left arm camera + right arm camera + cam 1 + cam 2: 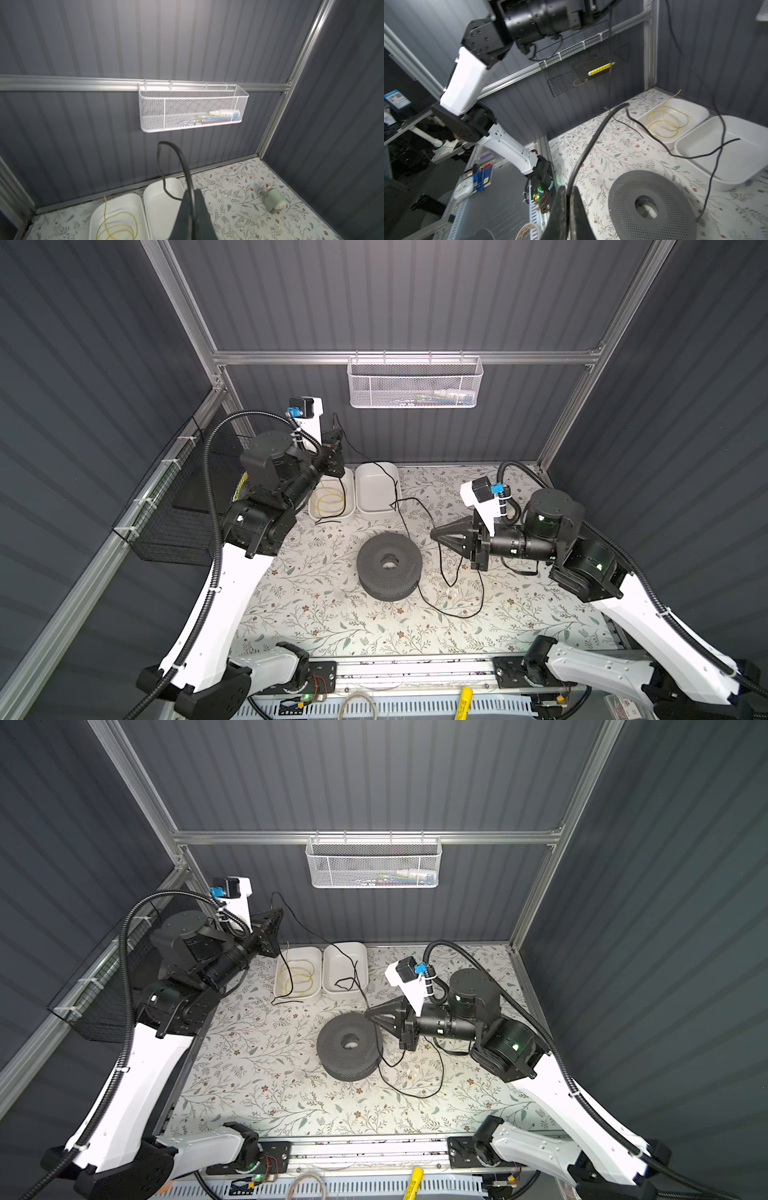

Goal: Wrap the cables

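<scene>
The cable (pixel 469 616) is a thin black cord. In both top views it hangs from my left gripper (pixel 338 435), raised near the back wall, crosses the empty white tray (pixel 370 493), reaches my right gripper (pixel 434 534), then loops on the table beside the dark grey perforated spool (pixel 388 568). In the left wrist view my left gripper (pixel 192 191) is shut on the cable (pixel 180 154), which arches up from its tips. The right wrist view has my right gripper (pixel 568 189) shut on the cable (pixel 591 141), just left of the spool (pixel 675 207).
A second white tray (pixel 297 952) holds a yellow wire coil (pixel 329 499). A white mesh basket (pixel 415 383) hangs on the back wall and a black wire basket (pixel 174 510) on the left wall. A small green object (pixel 273 200) lies at the back right.
</scene>
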Robot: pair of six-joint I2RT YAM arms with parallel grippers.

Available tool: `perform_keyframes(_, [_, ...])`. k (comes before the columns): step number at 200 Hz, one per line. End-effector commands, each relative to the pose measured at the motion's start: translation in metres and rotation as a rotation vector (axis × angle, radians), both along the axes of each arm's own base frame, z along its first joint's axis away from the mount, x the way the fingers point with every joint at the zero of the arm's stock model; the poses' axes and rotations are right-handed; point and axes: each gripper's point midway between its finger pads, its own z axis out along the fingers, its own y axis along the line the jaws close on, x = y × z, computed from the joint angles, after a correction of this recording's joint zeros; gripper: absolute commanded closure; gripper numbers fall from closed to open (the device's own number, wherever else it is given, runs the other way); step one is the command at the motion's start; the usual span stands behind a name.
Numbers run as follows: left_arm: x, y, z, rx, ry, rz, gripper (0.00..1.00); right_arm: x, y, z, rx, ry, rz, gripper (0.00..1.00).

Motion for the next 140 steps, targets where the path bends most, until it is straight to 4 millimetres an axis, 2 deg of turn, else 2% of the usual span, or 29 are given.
perform_keyframes(1, [0.025, -0.002, -0.036, 0.004, 0.054, 0.046, 1.00, -0.013, 0.014, -0.043, -0.050, 0.150, 0.122, 1.00])
perform_keyframes(12, [0.029, -0.004, -0.044, 0.007, 0.066, 0.049, 1.00, -0.015, 0.014, -0.055, -0.073, 0.166, 0.131, 1.00])
perform_keyframes(24, [0.032, -0.001, -0.049, 0.016, 0.075, 0.073, 1.00, -0.009, 0.008, -0.057, -0.077, 0.147, 0.064, 1.00])
perform_keyframes(55, [0.030, 0.005, -0.053, 0.041, 0.067, 0.093, 1.00, -0.008, -0.011, -0.023, -0.009, 0.050, -0.006, 1.00])
perform_keyframes(68, [0.024, 0.002, -0.050, 0.034, 0.066, 0.065, 1.00, 0.002, -0.020, -0.014, -0.004, 0.013, -0.087, 1.00])
perform_keyframes(78, [0.016, -0.002, -0.044, 0.021, 0.056, 0.023, 1.00, 0.019, -0.031, -0.015, -0.027, 0.000, -0.188, 1.00])
perform_keyframes(91, [0.004, -0.005, -0.034, 0.013, 0.042, -0.021, 1.00, 0.053, -0.053, -0.020, -0.064, 0.005, -0.373, 1.00])
perform_keyframes(103, [-0.006, -0.004, -0.028, 0.018, 0.040, -0.042, 1.00, 0.089, -0.082, -0.026, -0.092, 0.011, -0.575, 1.00])
perform_keyframes(115, [-0.015, -0.001, -0.027, 0.036, 0.044, -0.051, 1.00, 0.114, -0.103, -0.028, -0.119, -0.015, -0.711, 1.00])
perform_keyframes(129, [-0.022, 0.001, -0.033, 0.054, 0.065, -0.059, 1.00, 0.138, -0.111, -0.031, -0.140, -0.034, -0.774, 1.00])
perform_keyframes(140, [-0.029, 0.000, -0.039, 0.053, 0.085, -0.076, 1.00, 0.163, -0.114, -0.045, -0.188, -0.007, -0.813, 1.00])
